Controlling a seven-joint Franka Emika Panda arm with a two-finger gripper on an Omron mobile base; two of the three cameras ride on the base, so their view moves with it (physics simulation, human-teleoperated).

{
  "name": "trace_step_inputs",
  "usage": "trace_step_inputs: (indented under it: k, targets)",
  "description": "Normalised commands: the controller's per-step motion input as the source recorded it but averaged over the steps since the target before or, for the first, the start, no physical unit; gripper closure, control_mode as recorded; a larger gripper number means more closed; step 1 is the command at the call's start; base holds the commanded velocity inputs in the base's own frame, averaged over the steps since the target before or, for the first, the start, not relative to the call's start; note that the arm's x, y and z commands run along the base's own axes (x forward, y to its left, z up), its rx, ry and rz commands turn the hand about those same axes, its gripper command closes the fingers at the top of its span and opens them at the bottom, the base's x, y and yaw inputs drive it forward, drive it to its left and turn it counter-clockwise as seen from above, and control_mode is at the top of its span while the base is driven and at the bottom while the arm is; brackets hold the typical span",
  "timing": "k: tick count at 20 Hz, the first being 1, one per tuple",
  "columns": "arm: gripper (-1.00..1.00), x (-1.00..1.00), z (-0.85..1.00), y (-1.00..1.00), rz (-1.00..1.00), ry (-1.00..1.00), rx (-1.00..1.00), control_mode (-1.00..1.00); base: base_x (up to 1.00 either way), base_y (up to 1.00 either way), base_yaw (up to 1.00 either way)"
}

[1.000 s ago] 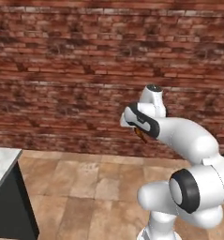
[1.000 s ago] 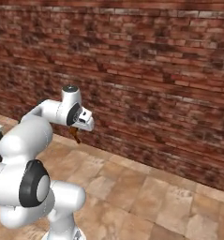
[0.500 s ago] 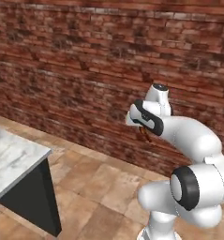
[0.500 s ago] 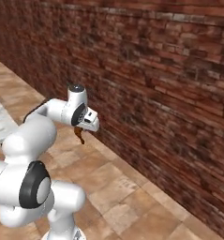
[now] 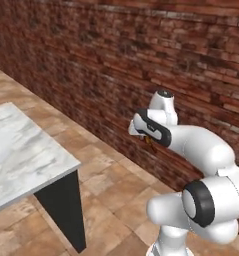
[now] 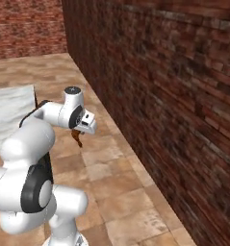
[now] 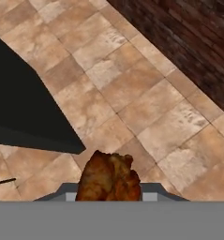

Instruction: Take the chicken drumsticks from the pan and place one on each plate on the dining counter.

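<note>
Fingers: the gripper (image 7: pixel 109 197) is narrowed around a chicken drumstick (image 7: pixel 108 178); in the hand view the orange-brown meat fills the gap between the fingers at the bottom of the picture.
Drumstick from the side: in the right base view the chicken drumstick (image 6: pixel 78 138) hangs below the gripper (image 6: pixel 83 130), thin end pointing down; in the left base view only a sliver of the drumstick (image 5: pixel 149 142) shows behind the wrist.
Arm pose: the arm (image 5: pixel 191 142) is folded close to its base, the forearm reaching out level and the hand turned downward, held high in the air over the floor.
Below the hand: tan tiled floor (image 7: pixel 141 98), with the dark side panel of the counter's end (image 7: pixel 24 112) to the left in the hand view.
Counter: the white-grey marble dining counter (image 5: pixel 21 150) lies to the arm's left in the left base view, its near corner pointing toward the robot; the hand is well apart from that corner, not over the slab.
Counter, other side: in the right base view a piece of the counter (image 6: pixel 10 115) shows behind the arm.
Surroundings: a red brick wall (image 5: pixel 141 55) runs just beyond the hand.
</note>
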Motion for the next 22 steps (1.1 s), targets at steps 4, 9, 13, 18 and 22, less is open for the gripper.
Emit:
trace_step_inputs:
  k: [4,9,13,18,22]
  targets:
    - [1.00,0.00,0.00,0.00,0.00,0.00,0.00,1.00,0.62,-0.61,0.19]
    - [1.00,0.00,0.00,0.00,0.00,0.00,0.00,1.00,0.63,-0.65,0.12]
    - [1.00,0.00,0.00,0.00,0.00,0.00,0.00,1.00,0.90,-0.30,0.26]
    - [1.00,0.00,0.00,0.00,0.00,0.00,0.00,1.00,0.96,-0.03,0.45]
    - [1.00,0.00,0.00,0.00,0.00,0.00,0.00,1.00,0.98,-0.01,0.44]
